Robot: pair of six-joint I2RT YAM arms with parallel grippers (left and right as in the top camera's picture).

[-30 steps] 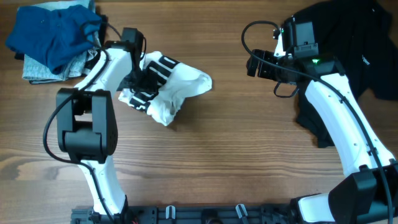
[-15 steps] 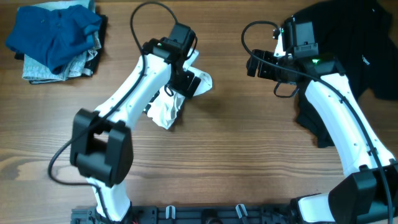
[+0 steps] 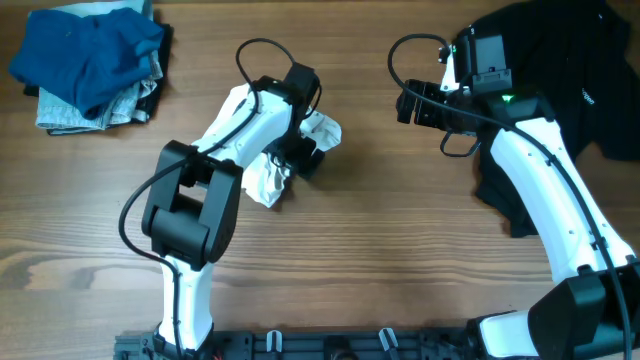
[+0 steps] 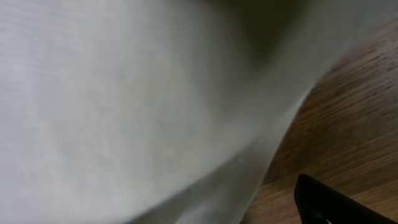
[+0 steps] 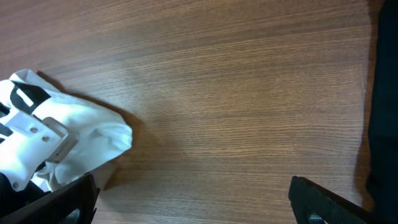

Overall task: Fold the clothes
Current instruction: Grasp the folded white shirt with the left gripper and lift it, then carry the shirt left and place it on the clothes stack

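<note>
A crumpled white garment with black print (image 3: pixel 268 178) lies on the wooden table left of centre. It fills most of the left wrist view (image 4: pixel 124 93) and shows at the left of the right wrist view (image 5: pixel 99 134). My left gripper (image 3: pixel 303 150) is down on the garment's right part. Its right finger (image 4: pixel 329 202) sits wide at the frame's edge, so the jaws look open; cloth hides the other finger. My right gripper (image 3: pixel 405 105) is open and empty over bare wood (image 5: pixel 193 199), right of the garment.
A black garment (image 3: pixel 570 60) lies spread at the back right, under the right arm; its edge shows in the right wrist view (image 5: pixel 385 93). A pile of blue and grey clothes (image 3: pixel 85 55) sits at the back left corner.
My left arm swung from the garment's left side across to its right part. The garment's left side still reaches about as far left as before. The right arm has not moved.
</note>
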